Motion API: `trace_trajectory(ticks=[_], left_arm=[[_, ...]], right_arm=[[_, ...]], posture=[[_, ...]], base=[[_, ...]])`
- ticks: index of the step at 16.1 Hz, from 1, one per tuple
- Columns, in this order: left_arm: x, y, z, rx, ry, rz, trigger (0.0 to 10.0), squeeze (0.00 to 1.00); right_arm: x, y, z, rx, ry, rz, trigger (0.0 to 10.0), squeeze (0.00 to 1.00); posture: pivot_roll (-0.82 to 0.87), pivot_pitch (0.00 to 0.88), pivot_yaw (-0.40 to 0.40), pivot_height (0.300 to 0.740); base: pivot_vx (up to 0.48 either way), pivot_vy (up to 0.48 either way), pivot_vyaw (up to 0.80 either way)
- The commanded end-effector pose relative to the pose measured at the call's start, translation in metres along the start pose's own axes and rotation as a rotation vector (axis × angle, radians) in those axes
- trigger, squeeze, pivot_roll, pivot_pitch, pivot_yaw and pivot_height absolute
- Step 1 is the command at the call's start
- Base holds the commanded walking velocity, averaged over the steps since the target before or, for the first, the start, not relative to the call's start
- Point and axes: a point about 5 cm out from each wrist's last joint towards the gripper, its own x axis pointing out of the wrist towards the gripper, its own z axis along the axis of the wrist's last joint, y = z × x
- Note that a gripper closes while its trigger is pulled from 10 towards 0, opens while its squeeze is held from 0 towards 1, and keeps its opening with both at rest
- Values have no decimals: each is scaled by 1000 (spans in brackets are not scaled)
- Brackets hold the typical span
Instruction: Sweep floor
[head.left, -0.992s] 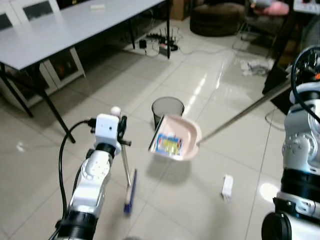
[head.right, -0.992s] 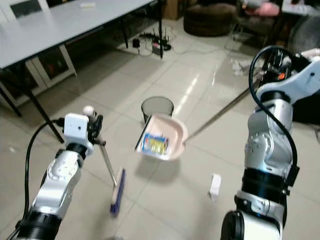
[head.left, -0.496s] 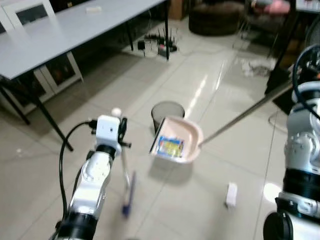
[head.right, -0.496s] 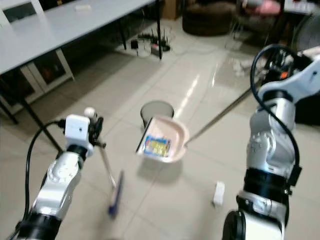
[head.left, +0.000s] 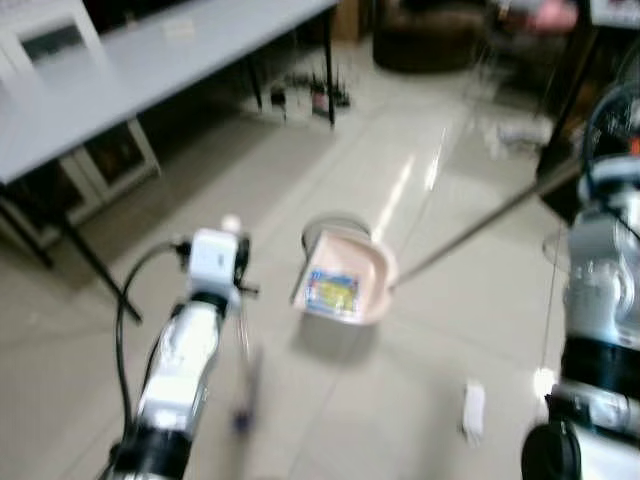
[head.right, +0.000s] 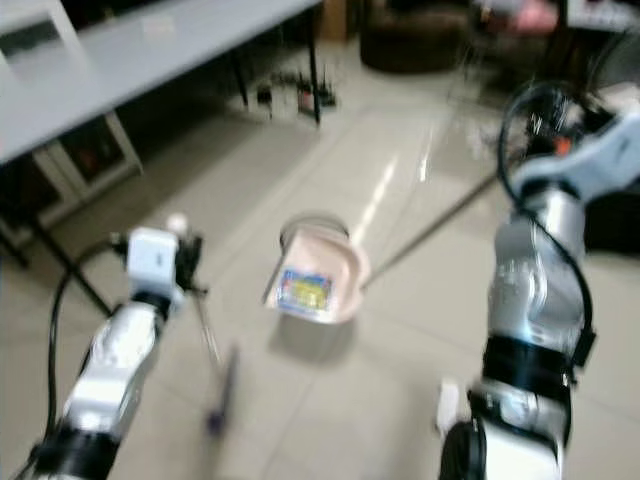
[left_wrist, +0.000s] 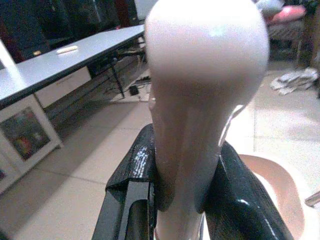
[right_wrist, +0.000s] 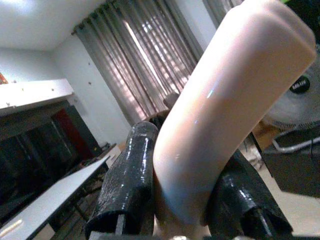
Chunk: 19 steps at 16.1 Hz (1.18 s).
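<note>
Dustpan (head.left: 345, 285) now hides more of the bin (head.left: 335, 222); my right fingers (right_wrist: 127, 187) clamp its handle, left fingers (left_wrist: 240, 195) clamp the broom (head.left: 243, 365), forearm extended forward.

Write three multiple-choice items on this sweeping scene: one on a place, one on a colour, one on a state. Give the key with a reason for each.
1. Where is the pale pink dustpan relative to the round dark mesh waste bin?
A. Raised just in front of the bin, hiding most of it
B. Lying on the grey table
C. Flat on the floor behind the robot

2. What colour is the packet lying in the dustpan?
A. Plain black
B. Blue and yellow
C. Red

3. How is the left gripper?
A. Open and empty
B. Shut on the pale pink broom handle
C. Holding the small white object on the floor

Key: 1 A, the bin's rim peeks out behind the pan's top edge. 2 B, blue border, yellow centre. 3 B, the left wrist view shows both black fingers hugging the handle.
</note>
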Motion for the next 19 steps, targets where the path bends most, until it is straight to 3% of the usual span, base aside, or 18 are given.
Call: trace_trajectory(ticks=[1,3,19], left_arm=[[2,10,9,33,-39,24,10000,0],[2,10,8,33,-40,24,10000,0],[0,7,8,26,-37,27,10000,0]], right_arm=[[2,15,12,59,-56,46,10000,0],[2,14,12,55,-54,43,10000,0],[2,14,13,33,-58,63,10000,0]], posture=[[4,0,55,740],[4,0,54,740],[-3,0,48,740]], base=[[424,0,-800],[426,0,-697],[424,0,0]])
